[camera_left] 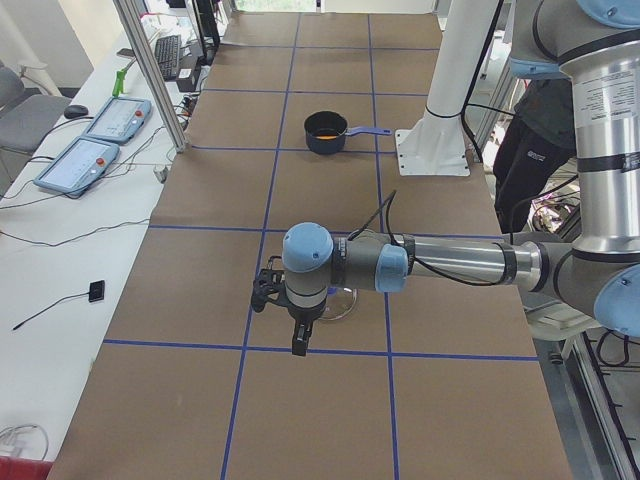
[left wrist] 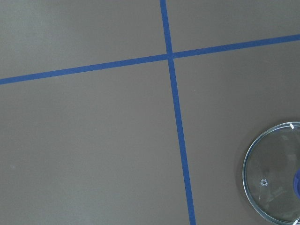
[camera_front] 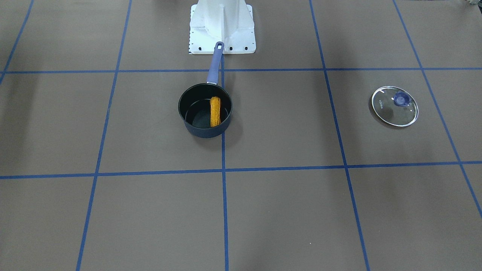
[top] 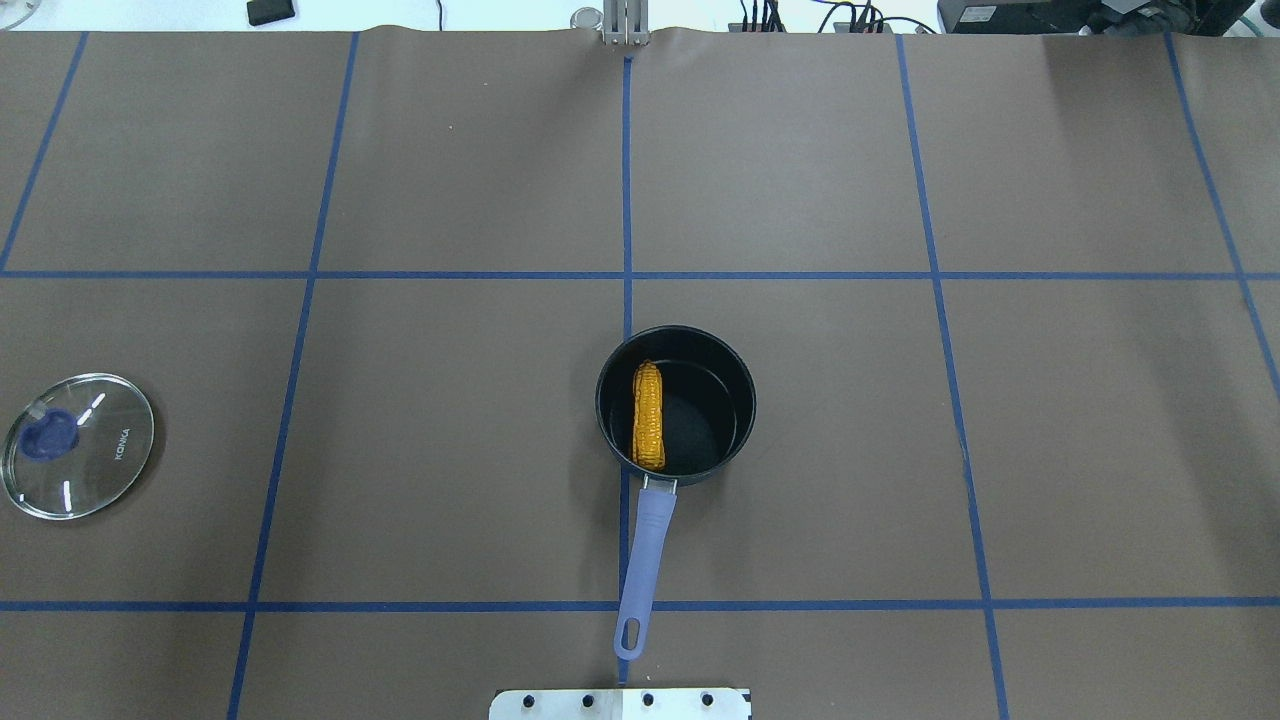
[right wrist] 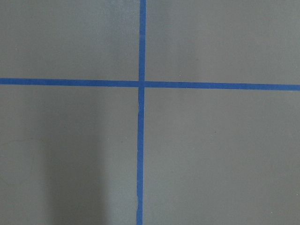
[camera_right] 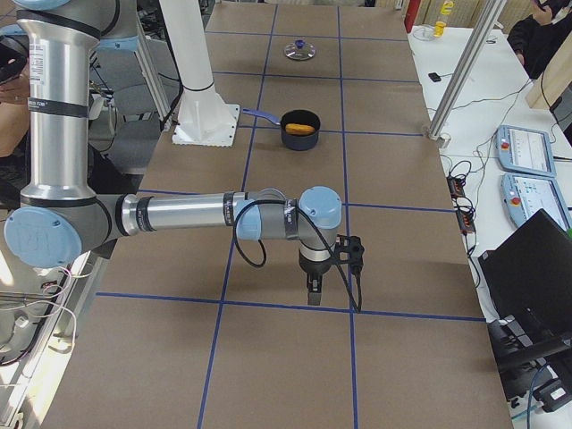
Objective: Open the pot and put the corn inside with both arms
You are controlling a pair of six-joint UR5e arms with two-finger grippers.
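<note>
Even bright light, soft shadows, sharp focus

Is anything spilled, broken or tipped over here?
Nothing stands out. The dark navy saucepan stands upright with the orange-yellow corn cob lying inside it. The round clear-glass lid rests flat on the brown table, well apart from the pan, knob up.

Side views: left arm [camera_left: 450, 263] extends level toward 9 o'clock, left gripper [camera_left: 298, 345] pointing to 6 o'clock. The right arm [camera_right: 179, 214] extends toward 3 o'clock, right gripper [camera_right: 312, 295] pointing to 6 o'clock; jaw spacing indiscernible.
</note>
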